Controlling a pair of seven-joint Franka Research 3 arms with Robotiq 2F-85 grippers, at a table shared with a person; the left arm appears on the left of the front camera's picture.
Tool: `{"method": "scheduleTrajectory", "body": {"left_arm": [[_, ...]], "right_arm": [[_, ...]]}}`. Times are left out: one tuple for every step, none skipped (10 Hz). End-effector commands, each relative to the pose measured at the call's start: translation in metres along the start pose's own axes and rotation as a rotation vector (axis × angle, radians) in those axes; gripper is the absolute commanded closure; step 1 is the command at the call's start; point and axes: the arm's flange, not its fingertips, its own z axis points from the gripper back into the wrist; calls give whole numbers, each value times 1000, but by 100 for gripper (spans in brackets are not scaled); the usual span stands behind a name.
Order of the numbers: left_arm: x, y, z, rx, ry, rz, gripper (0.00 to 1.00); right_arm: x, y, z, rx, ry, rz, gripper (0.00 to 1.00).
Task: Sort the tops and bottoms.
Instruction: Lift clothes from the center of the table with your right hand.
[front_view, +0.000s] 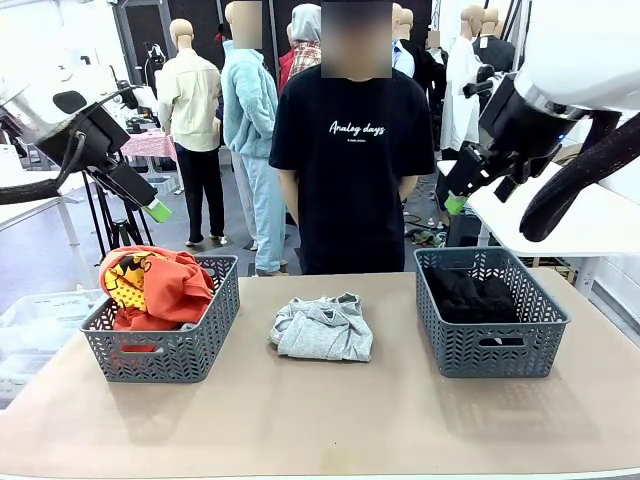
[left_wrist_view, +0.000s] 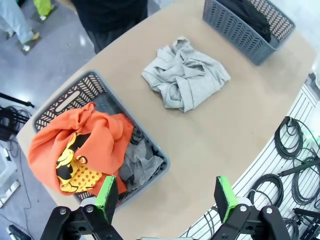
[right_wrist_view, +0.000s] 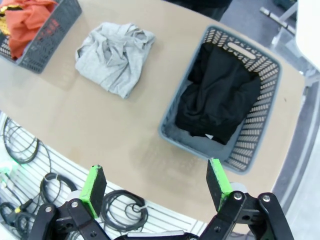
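With both arms up high and nothing held, left gripper (left_wrist_view: 162, 197) has its green pads (left_wrist_view: 106, 192) spread wide, hovering above the near corner of the left basket (left_wrist_view: 75, 95); right gripper (right_wrist_view: 156, 185) is likewise wide apart and empty, above the table edge near the right basket (right_wrist_view: 260, 107). Sorted so far: orange T-shirt (left_wrist_view: 75, 150) heaped in the left basket with a mottled grey piece (left_wrist_view: 140, 162) under it, black bottoms (right_wrist_view: 220, 92) in the right basket. One item remains: light grey sweatshirt (front_view: 322, 327) lies loosely folded on the table (front_view: 320, 420), centred between the baskets, touching neither. It's a top, so my call is that the left arm takes it. To do it well: come straight down on the thick middle folds, not a thin edge, pinch several layers so it lifts as one bundle, raise it clear of the basket rim, then drop on the orange heap. Risk: that heap already stands above the rim, so a trailing sleeve could hang over the side. Room looks good: bare table all round the sweatshirt, clear gaps to both baskets. A person (front_view: 352, 160) stands just behind the far edge, hands back, so keep travel low and on the robot's side.
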Motion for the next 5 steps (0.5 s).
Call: {"method": "scheduleTrajectory", "body": {"left_arm": [[-2,0,1,3,5,1,0],[-2,0,1,3,5,1,0],[-2,0,1,3,5,1,0],[-2,0,1,3,5,1,0],[-2,0,1,3,5,1,0]], "right_arm": [[17,-7,-14,47,52,32,0],[23,-8,-20,49,48,45,0],[26,-7,-22,42,39,65,0],[28,-7,-23,32,19,83,0],[27,-6,-22,23,-7,98,0]]}}
